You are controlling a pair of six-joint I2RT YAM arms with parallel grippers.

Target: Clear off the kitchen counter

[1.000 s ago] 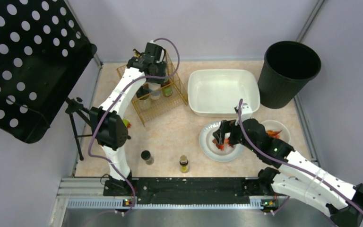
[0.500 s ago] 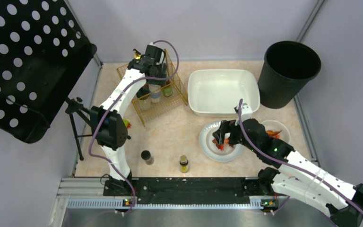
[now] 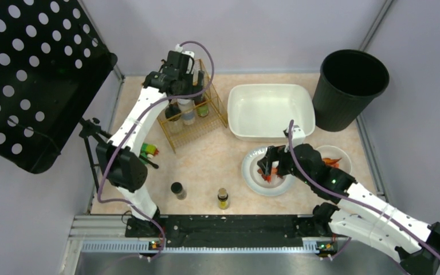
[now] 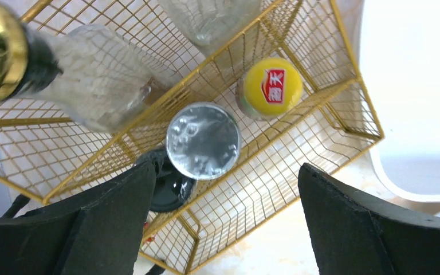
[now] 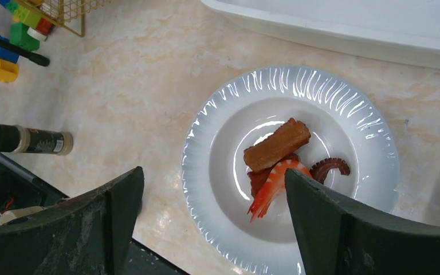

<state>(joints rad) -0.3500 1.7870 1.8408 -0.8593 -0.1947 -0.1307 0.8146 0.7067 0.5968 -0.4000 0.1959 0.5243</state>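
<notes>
The left gripper (image 4: 227, 172) had just spread wide above the gold wire basket (image 3: 206, 123), upper centre of the top view, letting go of the silver-capped jar (image 4: 203, 140), which now stood inside. That likely meant one item stowed. The right gripper (image 5: 213, 171) hung wide over the white plate (image 5: 321, 109). The kitchen counter (image 3: 217, 160) filled the middle, with a dark-capped bottle (image 3: 178, 189) left near its lower edge.
</notes>
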